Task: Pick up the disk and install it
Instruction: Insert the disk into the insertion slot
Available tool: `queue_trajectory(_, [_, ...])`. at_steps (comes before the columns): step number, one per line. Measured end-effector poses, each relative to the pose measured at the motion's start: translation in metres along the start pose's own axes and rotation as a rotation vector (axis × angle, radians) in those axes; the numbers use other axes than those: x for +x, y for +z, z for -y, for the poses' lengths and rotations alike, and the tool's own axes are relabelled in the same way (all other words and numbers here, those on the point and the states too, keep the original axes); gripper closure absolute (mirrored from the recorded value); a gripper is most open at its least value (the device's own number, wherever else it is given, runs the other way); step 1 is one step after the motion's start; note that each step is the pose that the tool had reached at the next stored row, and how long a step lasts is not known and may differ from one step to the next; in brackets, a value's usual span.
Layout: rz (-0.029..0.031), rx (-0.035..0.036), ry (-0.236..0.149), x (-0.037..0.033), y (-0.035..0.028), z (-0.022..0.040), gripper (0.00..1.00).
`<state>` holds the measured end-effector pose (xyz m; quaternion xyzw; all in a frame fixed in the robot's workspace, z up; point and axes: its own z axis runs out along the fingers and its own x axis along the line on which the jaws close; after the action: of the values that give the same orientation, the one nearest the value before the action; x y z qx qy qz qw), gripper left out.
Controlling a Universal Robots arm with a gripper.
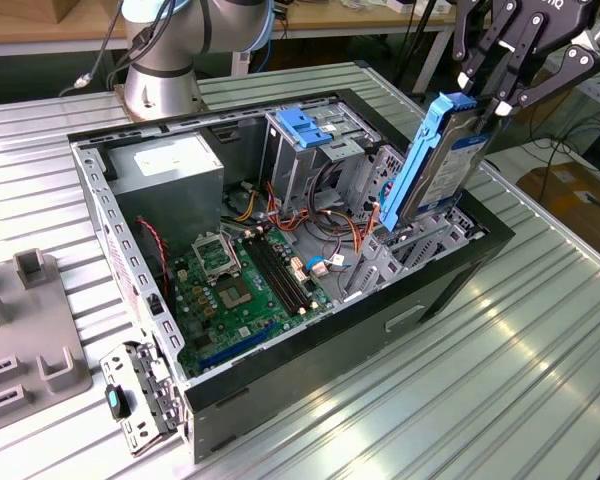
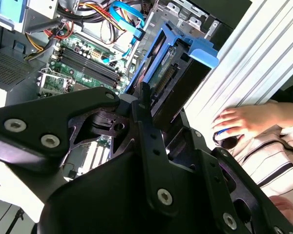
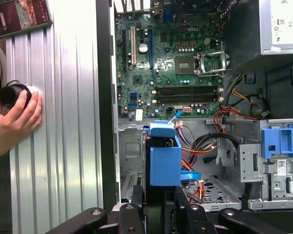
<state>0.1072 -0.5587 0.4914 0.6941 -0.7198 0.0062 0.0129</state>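
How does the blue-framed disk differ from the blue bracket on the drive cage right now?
The disk is clamped in the gripper and stands steeply tilted; the blue bracket lies flat atop the drive cage, untouched. The disk's frame wraps a silver drive; the bracket shows none. Both have bright blue plastic.

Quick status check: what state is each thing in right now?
computer case: side open, interior exposed.
gripper: shut on the disk's upper end.
disk: held tilted, lower end still above the computer case, not lying flat.
hand: resting on a black round object.
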Motion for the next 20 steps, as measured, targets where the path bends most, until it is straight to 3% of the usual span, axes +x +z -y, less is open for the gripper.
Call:
queue_trajectory(14, [0.0000, 0.0000, 0.000, 0.0000, 0.0011, 0.0000, 0.65])
queue_trajectory(20, [-0.0003, 0.0000, 0.000, -0.0003, 0.0076, 0.0031, 0.65])
